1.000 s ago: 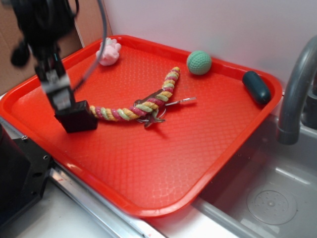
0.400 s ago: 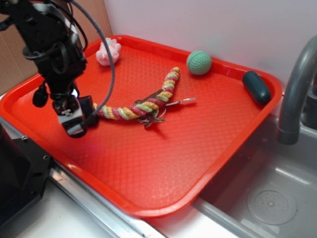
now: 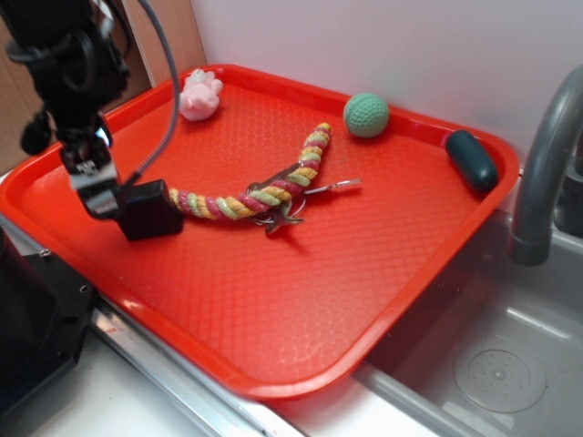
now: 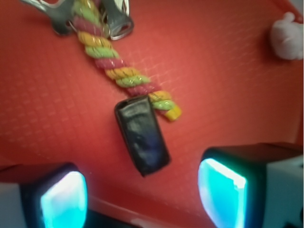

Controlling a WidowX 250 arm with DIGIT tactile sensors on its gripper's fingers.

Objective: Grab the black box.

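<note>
The black box (image 3: 150, 209) lies flat on the red tray (image 3: 301, 300) near its left front rim, touching the end of the braided rope toy (image 3: 255, 193). My gripper (image 3: 98, 193) hangs just left of the box, its fingers still higher than the box. In the wrist view the box (image 4: 141, 135) lies ahead of my open gripper (image 4: 142, 194). It sits beyond the glowing fingertips (image 4: 64, 199), not between them. The jaws stand wide apart and hold nothing.
The rope toy carries metal keys (image 3: 301, 196). A pink toy (image 3: 200, 96), a green ball (image 3: 366, 115) and a dark teal capsule (image 3: 471, 159) lie along the tray's far side. A grey faucet (image 3: 542, 155) and sink (image 3: 492, 364) stand at the right.
My gripper dropped over the box half a second ago, hiding most of it, and has since moved down and left. The box lies uncovered in nearly the same spot.
</note>
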